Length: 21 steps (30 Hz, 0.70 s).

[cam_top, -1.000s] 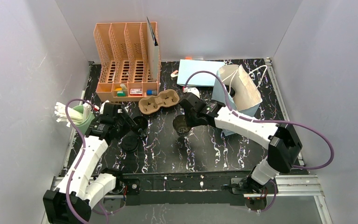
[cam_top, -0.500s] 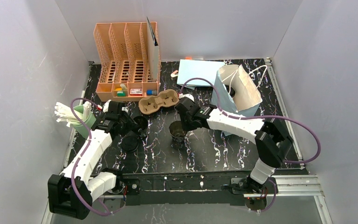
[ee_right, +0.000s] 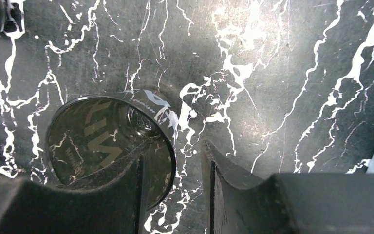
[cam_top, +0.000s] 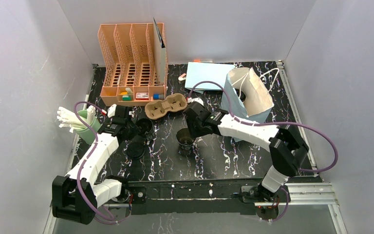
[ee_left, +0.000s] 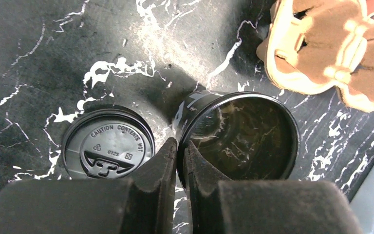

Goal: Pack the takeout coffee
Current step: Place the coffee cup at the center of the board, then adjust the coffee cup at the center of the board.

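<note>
Nearest thing on the black marble-look table (cam_top: 224, 156) is the black lid (cam_top: 135, 150), at about 8 o'clock from the table's middle. It lies with the "CAUTION CONTENTS HOT" side up. Honestly can't tell if there's a cup under it.

Just beyond it, at the lid's 1 o'clock, is the left cup (cam_top: 146, 127): upright, lidless, dark and kinda see-through. The left gripper (ee_left: 177, 146) is clenched on that cup's near rim, one finger inside the mouth and one outside, with the wall pinched between them. Way out at 9 o'clock by the table's left edge there's a green cup (cam_top: 84, 126) stuffed with white sticks.

The middle cup (cam_top: 185, 138) stands upright pretty much dead centre, also lidless and well apart from the left cup. The right gripper (ee_right: 174, 151) is at its 1 o'clock edge and let go. Its jaws are parted with the rim between them, one finger over the mouth and the other outside, and the outer one is clearly off the wall.

Farther back, the brown pulp carrier (cam_top: 165, 107) lies flat at 11 o'clock from the middle cup, near the left cup but not touching. The light-blue paper bag (cam_top: 259, 100) stands open at 2 o'clock with something dark in its mouth, can't make out what. A flat blue sheet (cam_top: 207, 75) lies at 12 o'clock. The peach organizer (cam_top: 132, 63) is at the far 11 o'clock.
</note>
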Each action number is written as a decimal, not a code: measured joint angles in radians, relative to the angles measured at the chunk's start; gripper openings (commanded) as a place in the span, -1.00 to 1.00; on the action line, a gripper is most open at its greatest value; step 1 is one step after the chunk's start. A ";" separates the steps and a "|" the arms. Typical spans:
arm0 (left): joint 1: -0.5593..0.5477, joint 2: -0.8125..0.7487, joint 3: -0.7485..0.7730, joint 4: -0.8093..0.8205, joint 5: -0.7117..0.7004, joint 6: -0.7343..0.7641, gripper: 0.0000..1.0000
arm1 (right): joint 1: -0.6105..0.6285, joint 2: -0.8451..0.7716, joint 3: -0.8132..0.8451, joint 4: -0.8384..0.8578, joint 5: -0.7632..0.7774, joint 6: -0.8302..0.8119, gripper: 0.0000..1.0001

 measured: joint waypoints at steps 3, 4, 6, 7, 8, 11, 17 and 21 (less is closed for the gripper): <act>0.000 0.013 0.008 -0.004 -0.029 0.006 -0.88 | 0.000 -0.037 0.000 -0.001 0.010 -0.008 0.09; 0.000 0.026 0.019 -0.007 -0.046 0.011 -0.88 | 0.000 -0.053 0.000 -0.002 0.014 -0.011 0.10; 0.000 0.048 0.041 -0.011 -0.073 0.021 -0.87 | 0.000 -0.082 0.000 -0.003 0.023 -0.014 0.12; 0.000 0.059 0.053 -0.012 -0.089 0.025 -0.86 | 0.000 -0.097 0.000 -0.004 0.025 -0.015 0.13; 0.000 0.068 0.064 -0.011 -0.106 0.031 -0.86 | 0.000 -0.108 0.000 -0.005 0.025 -0.016 0.14; 0.001 0.084 0.094 -0.012 -0.151 0.049 -0.85 | 0.000 -0.139 0.001 -0.007 0.018 -0.026 0.15; 0.015 0.157 0.148 -0.012 -0.213 0.084 -0.81 | 0.006 -0.156 0.012 -0.007 -0.002 -0.040 0.15; 0.029 0.204 0.164 -0.019 -0.236 0.100 -0.65 | 0.010 -0.162 0.012 -0.007 -0.010 -0.042 0.15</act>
